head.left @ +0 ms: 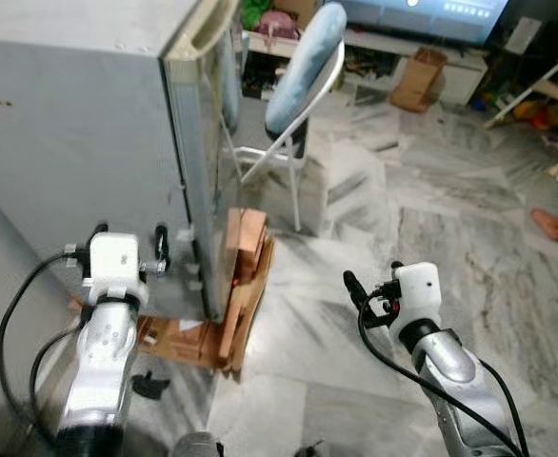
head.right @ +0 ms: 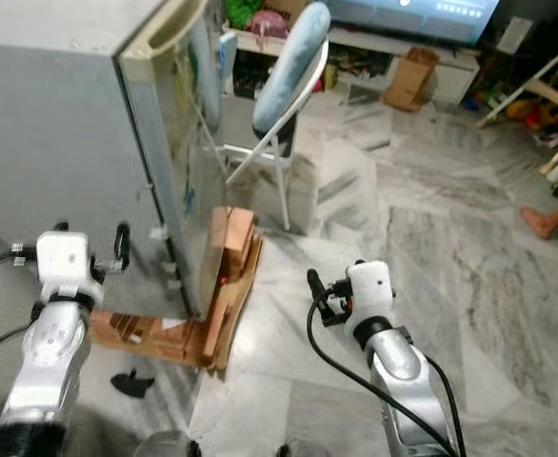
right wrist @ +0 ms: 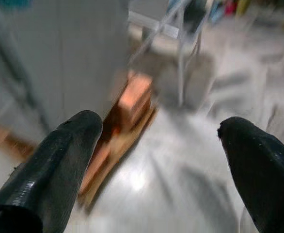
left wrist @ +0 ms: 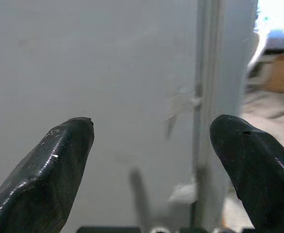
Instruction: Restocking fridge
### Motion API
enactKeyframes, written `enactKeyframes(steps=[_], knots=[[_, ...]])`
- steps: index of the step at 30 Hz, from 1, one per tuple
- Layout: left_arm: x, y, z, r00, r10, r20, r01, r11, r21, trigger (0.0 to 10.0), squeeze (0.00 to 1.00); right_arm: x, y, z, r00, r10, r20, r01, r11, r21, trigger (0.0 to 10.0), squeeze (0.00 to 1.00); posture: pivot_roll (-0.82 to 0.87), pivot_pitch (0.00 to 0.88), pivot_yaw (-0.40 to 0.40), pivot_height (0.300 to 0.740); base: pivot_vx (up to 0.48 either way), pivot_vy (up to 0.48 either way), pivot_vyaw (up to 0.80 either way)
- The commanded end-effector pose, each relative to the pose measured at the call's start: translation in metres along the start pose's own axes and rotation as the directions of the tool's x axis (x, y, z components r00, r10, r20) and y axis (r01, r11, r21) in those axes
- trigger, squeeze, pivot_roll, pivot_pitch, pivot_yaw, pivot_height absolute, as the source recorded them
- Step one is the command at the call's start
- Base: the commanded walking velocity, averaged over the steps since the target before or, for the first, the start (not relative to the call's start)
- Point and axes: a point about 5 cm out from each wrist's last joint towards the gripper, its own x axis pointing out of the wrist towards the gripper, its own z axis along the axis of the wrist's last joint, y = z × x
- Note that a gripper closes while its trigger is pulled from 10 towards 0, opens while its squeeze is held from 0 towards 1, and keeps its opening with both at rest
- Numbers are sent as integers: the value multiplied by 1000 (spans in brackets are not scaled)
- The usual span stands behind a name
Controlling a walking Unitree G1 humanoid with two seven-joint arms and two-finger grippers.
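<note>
The grey fridge (head.left: 79,143) stands at my left with its side wall towards me and its door (head.left: 203,114) shut, the door's edge on the right. My left gripper (head.left: 131,243) is raised close to that side wall, near the door seam (left wrist: 202,97), and is open with nothing between its fingers (left wrist: 55,165). Over the marble floor, my right gripper (head.left: 369,286) also hangs open and empty, pointing towards the fridge's foot. In the right wrist view its fingers (right wrist: 59,160) frame the wooden blocks (right wrist: 132,104) under the fridge.
Wooden blocks and cardboard (head.left: 241,286) prop the fridge's base. A folding chair with a blue cushion (head.left: 298,86) stands just past the door. A small black object (head.left: 149,385) lies by my feet. A person's foot (head.left: 555,221) is at the far right. A brown paper bag sits by the TV shelf.
</note>
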Motion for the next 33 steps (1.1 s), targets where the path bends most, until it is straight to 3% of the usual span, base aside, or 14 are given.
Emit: enactKeyframes(steps=[1,5,9,12,17,23,25,29,33], knots=[[1,-2,-3,1000,-17,-11,17,1000,-3,10000,0,-5,-5,0,1000,-7,-21,7,1000,-7,10000,0,81,59,-75,740,0,0,0],[17,-14,4,998,-66,14,66,997,-35,10000,0,-14,-4,-7,997,37,-61,-36,999,25,10000,0,53,68,-75,740,0,0,0],[24,-24,8,992,-121,28,122,989,-83,10000,0,-19,-5,-10,996,52,-77,-49,998,34,10000,0,35,73,-73,740,0,0,0],[31,-37,11,982,-188,34,190,975,-118,10000,0,-34,-7,-29,991,71,-114,-65,996,54,10000,0,25,81,-70,740,0,0,0],[38,-44,15,978,-202,42,206,973,-103,10000,0,-49,-11,-48,983,92,-156,-79,993,87,10000,0,20,87,-65,740,0,0,0],[48,-48,17,977,-207,45,210,973,-92,10000,0,-92,-38,-73,979,78,-189,-60,993,101,10000,0,8,96,-58,740,0,0,0],[51,-47,16,980,-197,39,199,977,-81,10000,0,-102,-44,-75,983,85,-161,-69,992,102,10000,0,6,97,-57,740,0,0,0],[59,-45,16,986,-167,23,168,983,-74,10000,0,-144,-59,-79,987,152,-48,-149,987,62,10000,0,-12,99,-48,740,0,0,0],[64,-46,17,986,-166,19,167,983,-72,10000,0,-159,-71,-83,991,130,3,-130,991,35,10000,0,-16,100,-46,740,0,0,0]])
